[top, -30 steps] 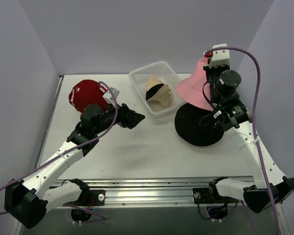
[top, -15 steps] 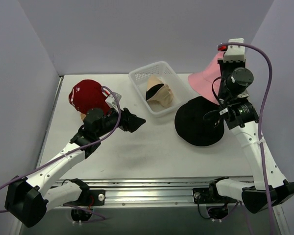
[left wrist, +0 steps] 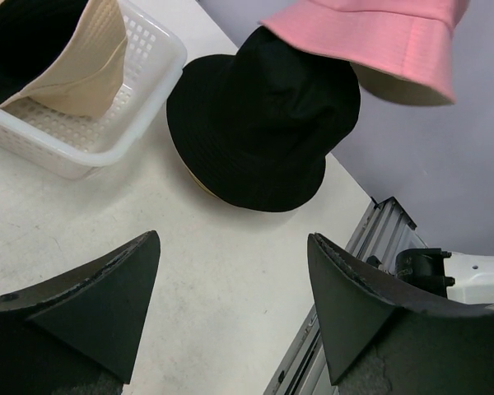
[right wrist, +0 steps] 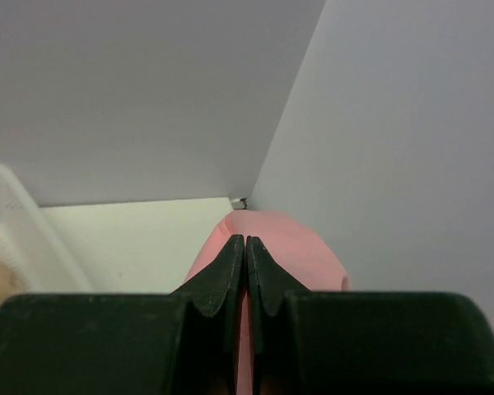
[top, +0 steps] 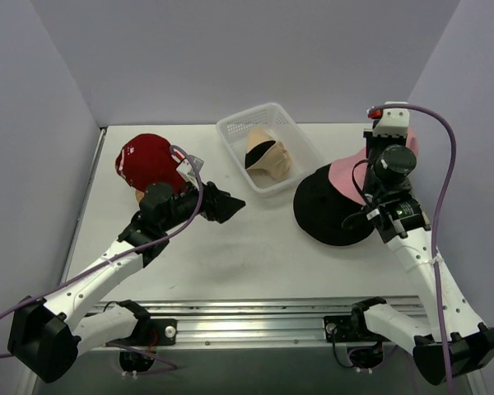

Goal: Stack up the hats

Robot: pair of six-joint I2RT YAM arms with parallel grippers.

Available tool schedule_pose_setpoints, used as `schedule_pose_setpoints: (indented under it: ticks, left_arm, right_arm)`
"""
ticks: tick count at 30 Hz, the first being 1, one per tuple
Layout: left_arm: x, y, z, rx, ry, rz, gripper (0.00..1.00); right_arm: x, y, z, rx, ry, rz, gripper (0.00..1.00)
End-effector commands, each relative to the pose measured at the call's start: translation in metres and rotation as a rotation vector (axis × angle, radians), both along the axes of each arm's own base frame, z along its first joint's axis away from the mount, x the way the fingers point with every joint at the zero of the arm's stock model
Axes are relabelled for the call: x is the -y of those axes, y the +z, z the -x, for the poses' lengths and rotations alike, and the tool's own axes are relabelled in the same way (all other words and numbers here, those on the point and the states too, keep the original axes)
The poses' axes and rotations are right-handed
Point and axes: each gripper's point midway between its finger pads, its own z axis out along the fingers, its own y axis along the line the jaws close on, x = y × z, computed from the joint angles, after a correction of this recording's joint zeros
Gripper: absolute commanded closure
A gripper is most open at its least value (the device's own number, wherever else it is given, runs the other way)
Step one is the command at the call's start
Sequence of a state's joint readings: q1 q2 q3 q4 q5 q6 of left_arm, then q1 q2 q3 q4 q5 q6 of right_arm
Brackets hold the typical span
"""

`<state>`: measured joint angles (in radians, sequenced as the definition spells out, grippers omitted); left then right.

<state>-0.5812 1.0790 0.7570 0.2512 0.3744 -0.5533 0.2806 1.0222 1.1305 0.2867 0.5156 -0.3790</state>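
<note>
My right gripper (right wrist: 245,240) is shut on the pink bucket hat (top: 347,176), which hangs over the back right part of the black bucket hat (top: 323,212) lying on the table. In the left wrist view the pink hat (left wrist: 385,43) is above the black hat (left wrist: 262,132); I cannot tell if they touch. My left gripper (top: 224,202) is open and empty above the table's middle. The red cap with white marks (top: 143,158) sits at the back left. The tan bucket hat (top: 268,156) lies in the basket.
The white mesh basket (top: 235,132) stands at the back centre, between the red cap and the black hat; it also shows in the left wrist view (left wrist: 107,141). Walls close in on the left, back and right. A metal rail (top: 255,311) runs along the near edge.
My right arm moved the pink bucket hat right, then slightly down and toward the front, over the black hat's back right side. My left arm barely moved.
</note>
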Motion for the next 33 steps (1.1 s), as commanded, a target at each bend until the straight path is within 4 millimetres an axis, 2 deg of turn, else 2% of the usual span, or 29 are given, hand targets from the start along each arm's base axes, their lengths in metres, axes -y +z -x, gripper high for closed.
schedule_pose_setpoints:
  ticks: [1, 6, 9, 12, 16, 17, 18, 21, 23, 25, 26, 27, 28, 31, 32, 33]
  left_arm:
    - [0.0, 0.019, 0.004, 0.071, -0.011, 0.036, 0.19]
    - [-0.002, 0.015, 0.003, 0.07, 0.001, 0.019, 0.19]
    - [-0.002, 0.013, 0.001, 0.067, 0.003, 0.014, 0.19]
    - [-0.001, 0.011, 0.0, 0.064, 0.003, 0.009, 0.19]
    - [0.002, 0.008, -0.003, 0.046, 0.002, 0.008, 0.19]
    - [0.003, 0.009, -0.005, 0.046, 0.002, 0.011, 0.19]
    - [0.005, 0.004, -0.006, 0.03, -0.004, 0.007, 0.19]
    - [0.011, 0.005, -0.009, 0.016, -0.021, 0.012, 0.19]
    - [0.015, 0.008, -0.01, 0.012, -0.033, 0.02, 0.19]
    - [0.021, 0.006, -0.011, -0.006, -0.044, 0.027, 0.19]
    - [0.025, 0.008, -0.011, 0.001, -0.055, 0.036, 0.19]
    - [0.029, 0.003, -0.013, -0.009, -0.061, 0.033, 0.19]
    - [0.033, 0.001, -0.013, -0.016, -0.065, 0.032, 0.19]
    - [0.049, -0.008, -0.017, -0.037, -0.092, 0.033, 0.19]
    - [0.054, -0.007, -0.018, -0.031, -0.106, 0.044, 0.19]
    - [0.063, -0.017, -0.019, -0.054, -0.123, 0.037, 0.19]
  right_arm:
    - [-0.023, -0.011, -0.008, 0.042, 0.103, -0.11, 1.0]
    - [-0.038, -0.018, -0.003, 0.039, 0.159, -0.137, 1.0]
    - [-0.044, -0.012, 0.001, 0.045, 0.185, -0.129, 1.0]
    - [-0.056, -0.016, 0.001, 0.008, 0.223, -0.12, 1.0]
    - [-0.075, -0.045, 0.011, -0.077, 0.262, -0.131, 1.0]
    - [-0.077, -0.061, 0.012, -0.107, 0.261, -0.132, 1.0]
    - [-0.083, -0.068, 0.014, -0.118, 0.276, -0.154, 1.0]
    - [-0.092, -0.097, 0.016, -0.197, 0.291, -0.2, 0.95]
    - [-0.09, -0.108, 0.02, -0.235, 0.272, -0.235, 0.86]
    - [-0.088, -0.101, 0.03, -0.203, 0.269, -0.33, 0.81]
    - [-0.088, -0.095, 0.033, -0.177, 0.279, -0.371, 0.71]
    - [-0.09, -0.087, 0.037, -0.15, 0.299, -0.414, 0.65]
    - [-0.095, -0.071, 0.044, -0.101, 0.351, -0.482, 0.62]
    - [-0.105, -0.05, 0.052, -0.064, 0.422, -0.568, 0.48]
    - [-0.107, -0.035, 0.054, -0.041, 0.44, -0.611, 0.44]
    - [-0.108, -0.029, 0.053, -0.035, 0.442, -0.632, 0.43]
